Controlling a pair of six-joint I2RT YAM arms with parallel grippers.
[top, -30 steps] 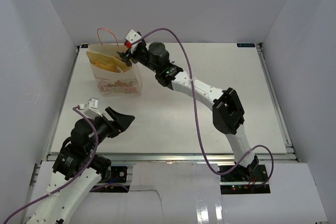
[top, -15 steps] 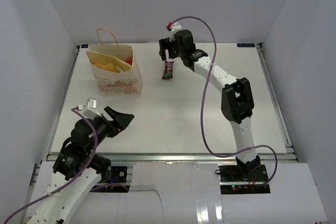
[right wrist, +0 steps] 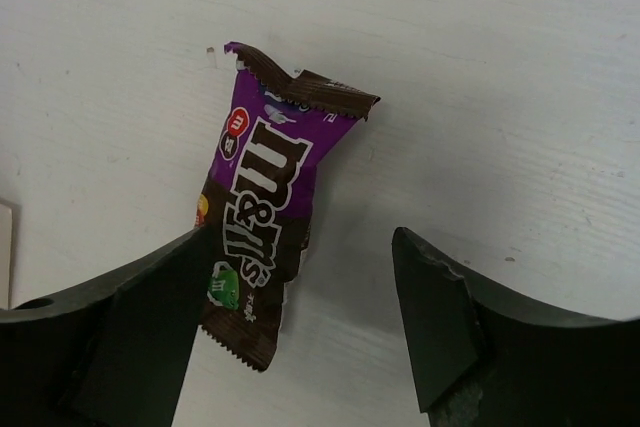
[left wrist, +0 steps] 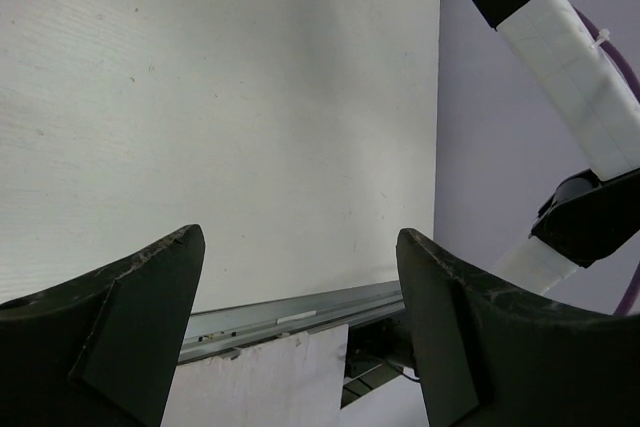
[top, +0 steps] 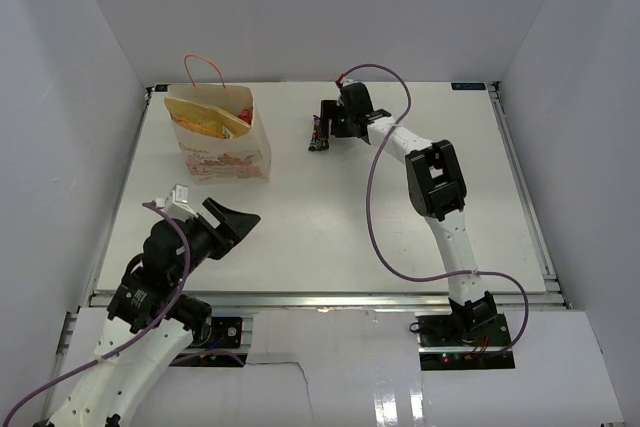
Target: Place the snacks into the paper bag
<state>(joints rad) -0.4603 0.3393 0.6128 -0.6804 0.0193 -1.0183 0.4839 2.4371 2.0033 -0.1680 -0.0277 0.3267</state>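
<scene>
White walls enclose a pale table; left and right jaws stand open, a purple M&M's packet lying flat.

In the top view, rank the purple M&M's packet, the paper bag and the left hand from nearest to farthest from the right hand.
1. purple M&M's packet: right below the open right hand.
2. paper bag: standing off to its left, far-left side.
3. left hand: near-left side, open and empty.
</scene>
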